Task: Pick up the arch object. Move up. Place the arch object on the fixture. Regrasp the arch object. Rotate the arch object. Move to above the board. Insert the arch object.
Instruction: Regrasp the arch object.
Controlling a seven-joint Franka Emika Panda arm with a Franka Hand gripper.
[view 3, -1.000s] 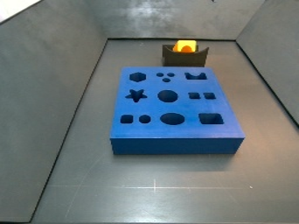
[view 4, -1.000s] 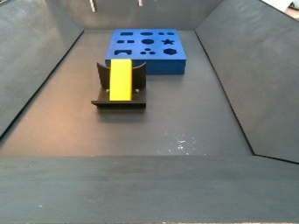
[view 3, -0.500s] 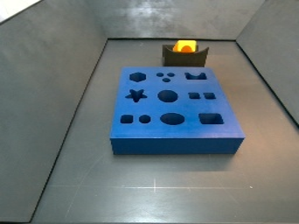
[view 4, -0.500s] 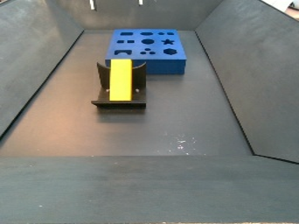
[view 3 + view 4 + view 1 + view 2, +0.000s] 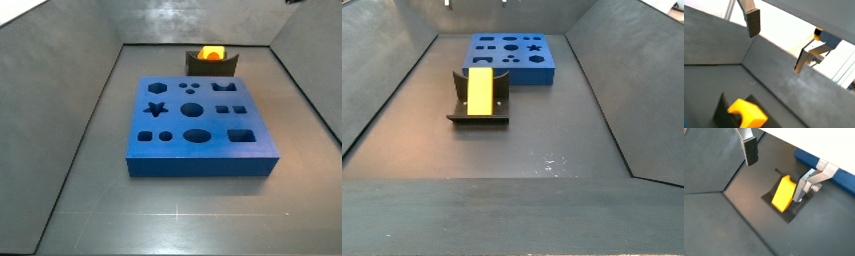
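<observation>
Overhead, the end effector hung well above the fixture, its two fingers spread wide with nothing between them; the silver plates and dark pads showed in both wrist views, and in a wrist view the end effector was framed against the grey enclosure wall. Only the fingertips entered a side view, at its upper edge.

The arch object lay lengthwise on the fixture, resting along its sloped dark face. In a side view it appeared as a long yellow bar; in another side view only its orange-yellow end showed, seated in the scooped top of the fixture. A wrist view showed the arch object as a yellow oblong on the dark fixture, apart from both fingers.

The board, blue with shaped cutouts, lay flat on the floor just beside the fixture. Every cutout in view stood unfilled. A blue edge of the board also crossed a wrist view.
</observation>
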